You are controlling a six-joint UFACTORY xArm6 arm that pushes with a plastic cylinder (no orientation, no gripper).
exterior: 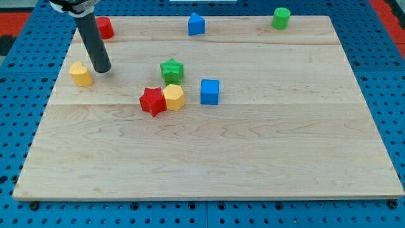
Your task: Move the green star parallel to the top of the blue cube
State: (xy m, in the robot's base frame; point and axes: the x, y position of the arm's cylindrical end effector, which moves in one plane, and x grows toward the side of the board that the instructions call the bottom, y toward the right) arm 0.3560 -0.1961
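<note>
Hiding part of a red block [105, 27] (shape unclear) — my tip [102, 68], no claw, beside yellow block [81, 74].

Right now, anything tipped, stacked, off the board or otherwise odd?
Nothing stands out. All blocks sit flat on the wooden board. Only contact: the red star touches the yellow hexagon. My tip is just right of the yellow block, well left of the green star and blue cube.

pale, straight-grained wooden board [253, 158] on blue perforated base [386, 76]; green star [171, 69], blue cube [209, 91], red star [152, 101], yellow hexagonal block [173, 97], yellow block [80, 74], red block [104, 28], blue block [196, 24], green cylinder [281, 18]; dark grey rod, my tip [102, 69].
</note>
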